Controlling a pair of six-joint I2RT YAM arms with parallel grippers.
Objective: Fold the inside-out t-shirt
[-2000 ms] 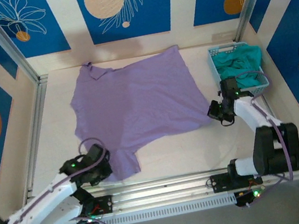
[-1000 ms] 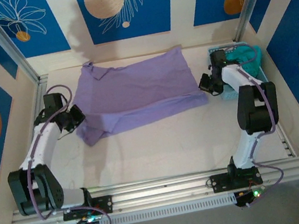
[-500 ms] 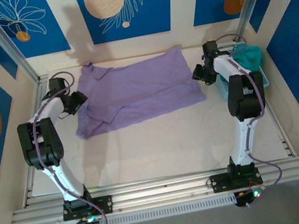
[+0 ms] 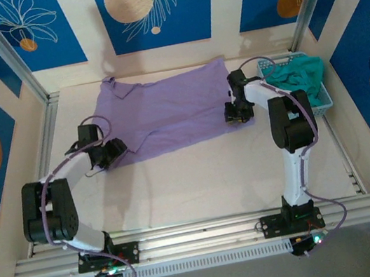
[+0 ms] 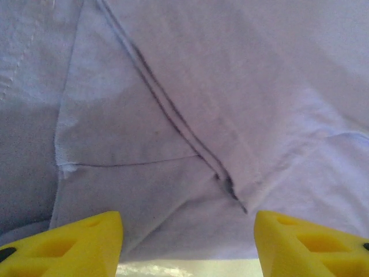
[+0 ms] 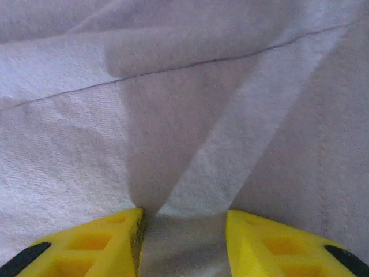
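I see left tool (image 4: pixel 111 153) at shirt's near-left corner. On left wrist cam, yellow fingers (image 5: pixel 86 242) apart, nothing pinched, cloth just ahead with stitched seam running diagonally. I see right tool (image 4: pixel 232 113) at shirt's right edge, fingers (image 6: pixel 86 248) apart, creased cloth close ahead. Beyond, inside-out t-shirt (image 4: pixel 166 109) lies on far half of bench (image 4: pixel 199 179), doubled into band, long axis left-right, bunched sleeve at far-left corner. Basket (image 4: pixel 268 65) with teal garment (image 4: pixel 299 77) at far right.
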